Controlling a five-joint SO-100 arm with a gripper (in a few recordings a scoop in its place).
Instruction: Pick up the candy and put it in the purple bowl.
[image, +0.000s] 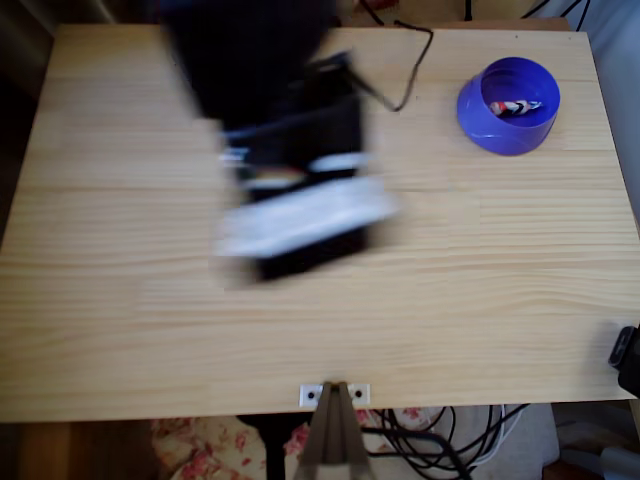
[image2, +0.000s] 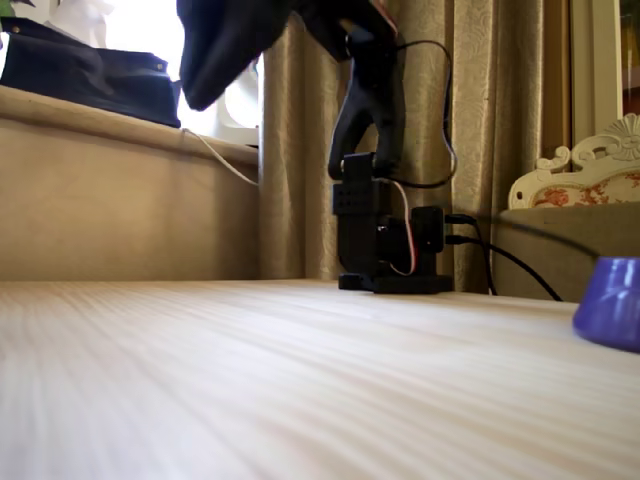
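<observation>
**Candy lying inside the purple bowl, arm raised over the table**

The candy (image: 516, 106) lies inside the purple bowl (image: 478, 118), on the bowl's floor toward its right side as the overhead view shows it. It is a slim wrapped sweet with red, white and dark stripes, lying roughly level from left to right, and it is the one thing in the bowl. The bowl is round, blue-purple and smooth-walled, and stands upright near the far right corner of the wooden table (image: 320, 330). In the fixed view, part of the bowl's wall (image2: 612, 315) shows at the right edge, resting on the tabletop; from this low angle its contents are hidden.

A thin black cable (image: 412, 62) curls across the wood to the left of the bowl, apart from it.

Further left in the overhead view, the black robot arm (image: 290, 150) appears as a heavily blurred dark shape with pale patches, above the middle-left of the table and well apart from the bowl. The gripper cannot be made out in the blur, so I cannot tell how far its jaws are parted, but it carries nothing.

In the fixed view the arm's base (image2: 385, 240) stands at the far edge of the table before beige curtains (image2: 480, 120), its upper section reaching up and left.
</observation>
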